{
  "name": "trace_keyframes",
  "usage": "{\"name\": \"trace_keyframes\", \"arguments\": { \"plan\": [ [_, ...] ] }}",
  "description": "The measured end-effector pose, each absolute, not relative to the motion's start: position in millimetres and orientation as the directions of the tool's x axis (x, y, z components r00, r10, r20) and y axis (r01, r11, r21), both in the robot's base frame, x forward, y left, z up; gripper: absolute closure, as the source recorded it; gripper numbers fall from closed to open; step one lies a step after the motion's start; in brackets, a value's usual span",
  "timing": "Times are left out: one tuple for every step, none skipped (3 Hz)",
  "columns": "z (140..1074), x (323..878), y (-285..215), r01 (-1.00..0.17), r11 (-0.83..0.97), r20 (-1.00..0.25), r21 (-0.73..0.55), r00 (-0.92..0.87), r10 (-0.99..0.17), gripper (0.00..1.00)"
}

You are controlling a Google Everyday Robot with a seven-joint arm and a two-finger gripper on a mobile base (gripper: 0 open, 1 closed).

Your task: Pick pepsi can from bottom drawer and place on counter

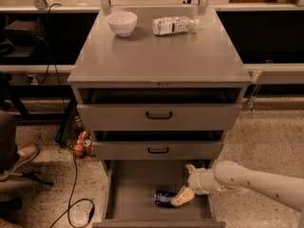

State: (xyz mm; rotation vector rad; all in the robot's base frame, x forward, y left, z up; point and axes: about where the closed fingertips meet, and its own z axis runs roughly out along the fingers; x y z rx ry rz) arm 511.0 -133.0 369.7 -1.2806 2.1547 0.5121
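The pepsi can (pixel 164 197) lies on its side on the floor of the open bottom drawer (pixel 128 198), near the middle. My gripper (pixel 185 186) reaches in from the right on a white arm, just to the right of the can. One cream finger (pixel 182 196) lies beside the can and seems to touch its right end. The other finger tip (pixel 190 168) shows higher up, near the drawer above. The counter (pixel 156 56) is the flat grey cabinet top.
A white bowl (pixel 122 22) and a clear water bottle (pixel 174 25) lying down stand at the back of the counter. The two upper drawers (pixel 158 116) are slightly pulled out. Cables and a person's shoe (pixel 21 158) are on the floor at left.
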Motion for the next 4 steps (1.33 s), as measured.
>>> {"name": "trace_keyframes", "arguments": {
  "plan": [
    [308.8, 515.2, -101.0, -0.898, 0.434, -0.651, 0.076, -0.374, -0.661, 0.00],
    [266.3, 513.6, -72.6, -0.912, 0.400, -0.631, 0.088, -0.362, -0.686, 0.00],
    [234.5, 514.0, -55.3, -0.925, 0.368, -0.618, 0.097, -0.346, -0.706, 0.00],
    [211.7, 516.1, -49.4, -0.929, 0.356, -0.606, 0.103, -0.342, -0.718, 0.00]
  ]
}}
